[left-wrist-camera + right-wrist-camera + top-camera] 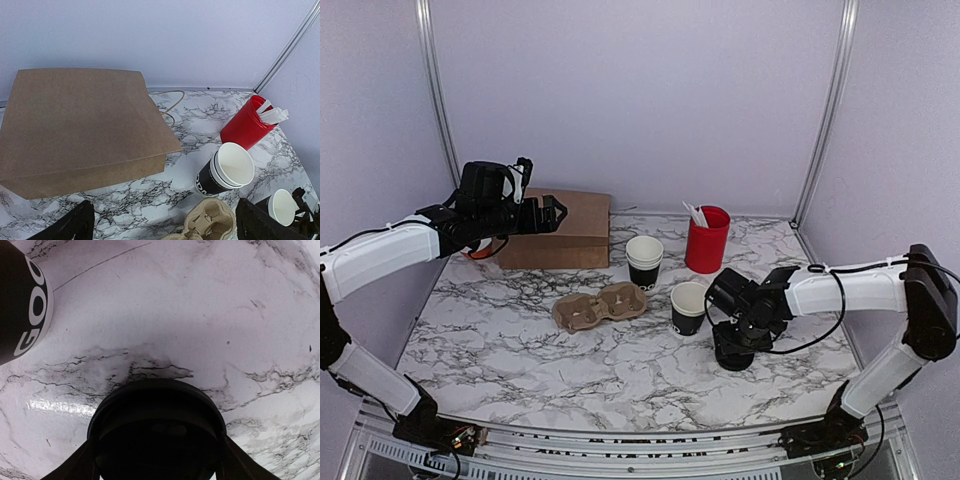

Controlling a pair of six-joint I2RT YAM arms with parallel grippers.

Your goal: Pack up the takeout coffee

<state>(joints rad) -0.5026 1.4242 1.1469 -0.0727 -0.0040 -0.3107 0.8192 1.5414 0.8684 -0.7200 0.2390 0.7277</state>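
the right pincer (733, 350) points down at the table, right of centre. its two fingers (75, 467) sit closed against either side of one round black lid (157, 425), held low at the marble. the left pincer (544, 214) hangs raised over the back left, spread wide with nothing between its fingers (70, 227). we count one coffee cup (687, 308), black, standing upright and uncovered near the middle of the table, just left of the right pincer and apart from the lid; its white inside shows. to its left lies one cardboard cup carrier (600, 307) with two wells. behind the cup stands one stack of cups (644, 262), black with white rims; how many are nested we cannot tell. one red cup (707, 240) holds white utensils (696, 214), too bunched to count. one brown paper bag (556, 230) lies at the back left. on the coffee cup's side we read the white letters "goo" in the right wrist view, the rest cut off; the stack bears white letters too, only partly legible. the table (520, 370) has a white marble pattern with dark grey veins. the walls (640, 100) are pale lilac, with two metal rails (435, 90) running up the back corners.
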